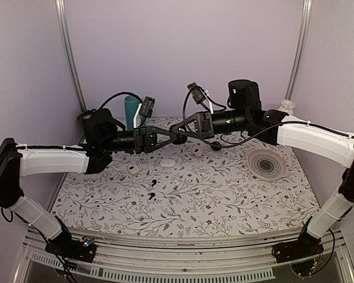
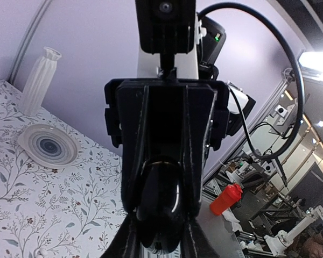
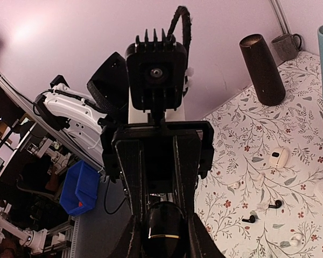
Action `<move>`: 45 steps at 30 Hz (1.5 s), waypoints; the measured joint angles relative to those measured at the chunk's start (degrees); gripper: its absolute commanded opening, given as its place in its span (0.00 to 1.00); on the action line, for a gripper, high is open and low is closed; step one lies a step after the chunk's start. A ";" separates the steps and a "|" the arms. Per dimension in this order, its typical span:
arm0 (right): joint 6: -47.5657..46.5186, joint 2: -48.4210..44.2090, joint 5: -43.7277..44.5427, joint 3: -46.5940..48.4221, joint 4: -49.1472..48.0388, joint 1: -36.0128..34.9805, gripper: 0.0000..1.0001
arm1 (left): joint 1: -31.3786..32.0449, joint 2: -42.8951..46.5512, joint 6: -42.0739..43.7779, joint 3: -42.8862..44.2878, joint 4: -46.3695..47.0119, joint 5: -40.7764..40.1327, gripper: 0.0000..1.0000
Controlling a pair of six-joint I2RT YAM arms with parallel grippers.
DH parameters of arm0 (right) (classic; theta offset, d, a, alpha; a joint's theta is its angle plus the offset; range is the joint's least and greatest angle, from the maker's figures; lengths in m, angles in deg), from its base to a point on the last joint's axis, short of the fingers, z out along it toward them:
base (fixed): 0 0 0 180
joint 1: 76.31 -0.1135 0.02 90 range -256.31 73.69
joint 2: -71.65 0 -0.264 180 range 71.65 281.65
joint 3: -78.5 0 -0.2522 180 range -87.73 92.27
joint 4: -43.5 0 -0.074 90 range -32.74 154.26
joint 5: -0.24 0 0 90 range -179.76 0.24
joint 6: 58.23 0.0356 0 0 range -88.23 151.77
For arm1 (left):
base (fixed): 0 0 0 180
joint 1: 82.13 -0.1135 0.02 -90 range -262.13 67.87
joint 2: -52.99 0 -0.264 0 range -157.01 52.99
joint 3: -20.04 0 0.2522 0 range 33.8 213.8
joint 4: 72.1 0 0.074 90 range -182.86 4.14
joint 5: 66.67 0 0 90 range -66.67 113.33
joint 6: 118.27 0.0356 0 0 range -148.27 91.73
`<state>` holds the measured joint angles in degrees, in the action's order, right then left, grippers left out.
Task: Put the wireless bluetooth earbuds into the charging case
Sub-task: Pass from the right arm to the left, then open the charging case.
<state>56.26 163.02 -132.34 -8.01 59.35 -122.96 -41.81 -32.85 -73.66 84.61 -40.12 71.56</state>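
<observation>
Tablecloth [image 1: 224, 200]; charging case [image 3: 162, 228] in both pincers [image 1: 176, 135]

Overhead: soft, even light, lavender cast; faint shadows on table [image 1: 236, 200]. Wrist views: strong wide-angle bending at edges, dark underexposed foreground. Lamp [image 2: 318, 60] blows out, upper right of left wrist view.

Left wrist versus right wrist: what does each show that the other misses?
Only the left wrist: a white vase, a plate, a red bottle in the background. Only the right wrist: two black earbuds lying loose, a white case, a brown tumbler. Both: the black case held between the left gripper and right gripper.
</observation>
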 measured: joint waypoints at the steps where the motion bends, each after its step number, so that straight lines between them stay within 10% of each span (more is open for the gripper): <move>1: 0.04 0.04 0.00 0.09 0.00 -0.07 0.23 | 0.00 0.00 -0.24 -0.11 0.35 0.04 0.00; 13: 1.66 -1.20 6.49 -3.26 -3.69 -0.59 0.73 | -0.24 0.33 -2.69 -3.34 6.49 -1.14 0.00; 45: 7.48 -2.25 17.22 -9.22 -15.54 -3.96 0.76 | -2.36 5.49 -9.90 -9.20 14.86 -9.35 0.00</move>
<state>63.73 160.77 -115.12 -17.23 43.81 -126.92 -44.17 -27.37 -83.56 75.40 -25.26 62.21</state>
